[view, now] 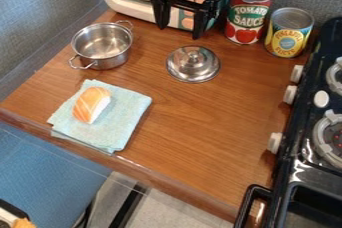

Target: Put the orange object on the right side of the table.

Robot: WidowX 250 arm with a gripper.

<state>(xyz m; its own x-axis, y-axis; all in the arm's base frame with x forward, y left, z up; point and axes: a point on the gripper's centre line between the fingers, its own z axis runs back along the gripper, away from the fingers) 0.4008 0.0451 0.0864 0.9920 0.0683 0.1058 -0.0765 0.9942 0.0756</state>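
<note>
Orange-and-white salmon nigiri [91,104] rests on a folded pale blue cloth [123,122] at the near left of the brown wooden tabletop [200,147]. A black stove [304,172] with pale knobs runs along the right edge. Farther back, a round metal lid [194,63] lies knob up near the middle, with a two-handled steel pot [102,47] to its left. Behind them at the right, a yellow can [288,34] stands just beside a taller red can [248,14]. The black gripper [179,32] hangs before a teal-and-white box [125,3], its two fingers spread apart.
</note>
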